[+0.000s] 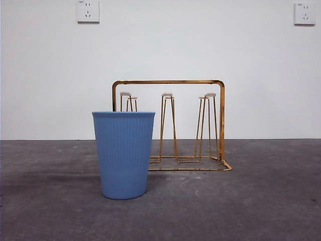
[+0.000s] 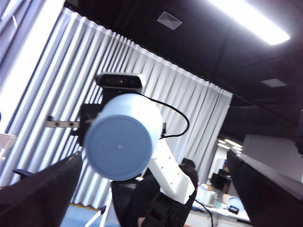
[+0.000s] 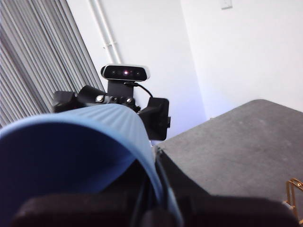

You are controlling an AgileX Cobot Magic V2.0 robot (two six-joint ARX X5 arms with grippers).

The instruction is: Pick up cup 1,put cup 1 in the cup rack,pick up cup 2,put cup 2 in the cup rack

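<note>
Front view is showing a blue ribbed cup (image 1: pixel 124 153) standing just before the empty gold cup rack (image 1: pixel 170 125). Right gripper (image 3: pixel 156 208) is clamping another blue cup (image 3: pixel 71 156) aloft; racking it needs inverting over a peg. Left gripper (image 2: pixel 156 189) is gaping, empty.

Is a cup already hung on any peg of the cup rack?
No, the cup rack has bare pegs; a blue cup stands on the table before it.

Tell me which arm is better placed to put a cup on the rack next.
Right. The right gripper already holds a blue cup, and a corner of the cup rack shows in its wrist view. The left gripper is open, empty and aimed away from the table.
</note>
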